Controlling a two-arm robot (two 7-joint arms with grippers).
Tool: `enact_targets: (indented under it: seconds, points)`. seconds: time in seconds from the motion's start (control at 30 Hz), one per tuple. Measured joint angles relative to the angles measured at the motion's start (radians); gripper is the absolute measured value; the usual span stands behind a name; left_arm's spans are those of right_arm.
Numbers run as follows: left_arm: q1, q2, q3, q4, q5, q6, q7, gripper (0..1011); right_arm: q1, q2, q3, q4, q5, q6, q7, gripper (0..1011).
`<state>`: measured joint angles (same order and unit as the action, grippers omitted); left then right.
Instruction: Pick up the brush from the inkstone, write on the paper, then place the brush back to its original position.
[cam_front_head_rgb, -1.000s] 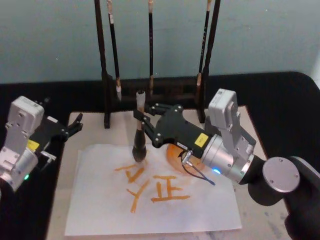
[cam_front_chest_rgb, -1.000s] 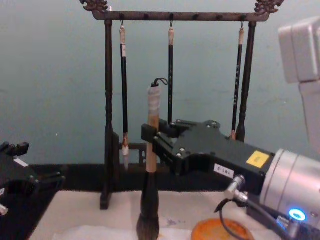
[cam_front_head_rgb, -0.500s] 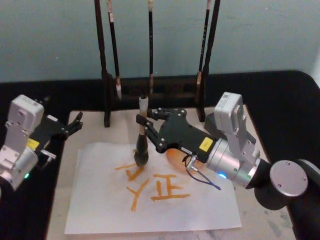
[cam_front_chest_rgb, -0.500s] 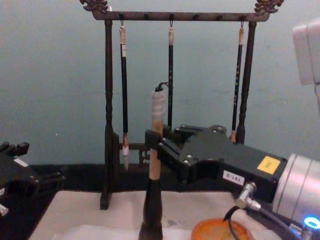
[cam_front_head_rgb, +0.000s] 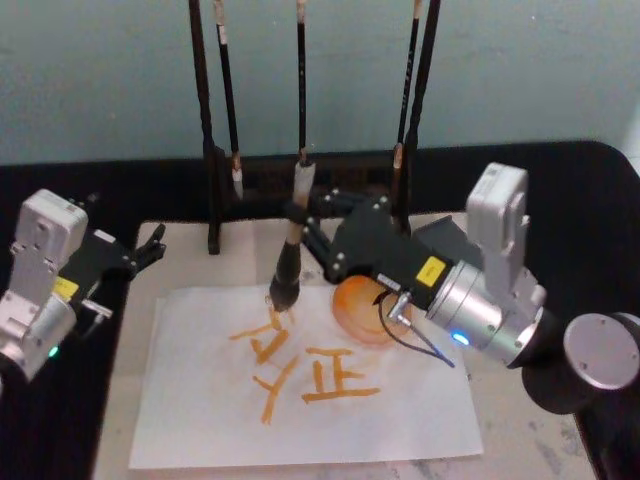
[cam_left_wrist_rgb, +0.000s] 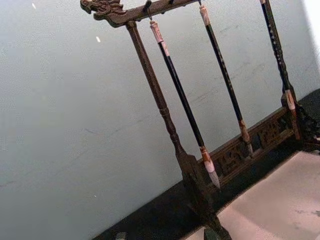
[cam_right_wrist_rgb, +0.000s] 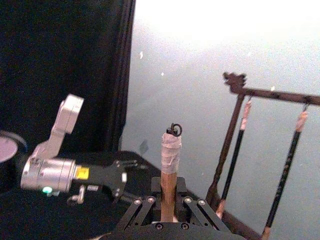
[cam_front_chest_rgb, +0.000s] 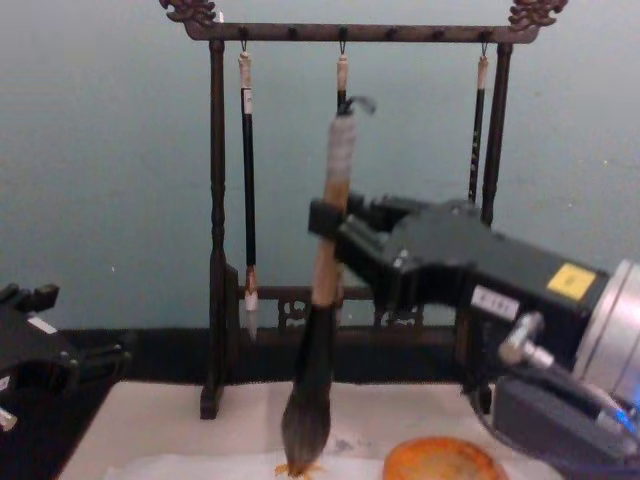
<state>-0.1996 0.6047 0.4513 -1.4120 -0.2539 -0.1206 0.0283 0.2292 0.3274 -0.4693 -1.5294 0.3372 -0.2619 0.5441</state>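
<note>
At lower centre the paper (cam_front_head_rgb: 400, 420) lies beneath the brush (cam_front_head_rgb: 287, 268), whose orange tip points down at its upper-left part. Higher, my right gripper (cam_front_head_rgb: 302, 222) pinches the tan handle, which leans right. My left gripper (cam_front_head_rgb: 150, 245) idles at the left edge.

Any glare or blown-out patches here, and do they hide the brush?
Right wrist view: wall above the brush washed out white, yet the handle stands out against it in the shut right gripper. Left wrist view: a narrow blown-out strip at the picture's edge, off the rack. Head view: even light, no glare on the paper; left gripper idle, open, beside it.
</note>
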Motion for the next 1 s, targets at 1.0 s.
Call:
enact_targets:
  seconds: [1.0]
  points:
    - [0.000,0.000,0.000,0.000,0.000,0.000,0.000,1010,-0.066,-0.001,0.226,-0.036,0.480,0.355,-0.149,168]
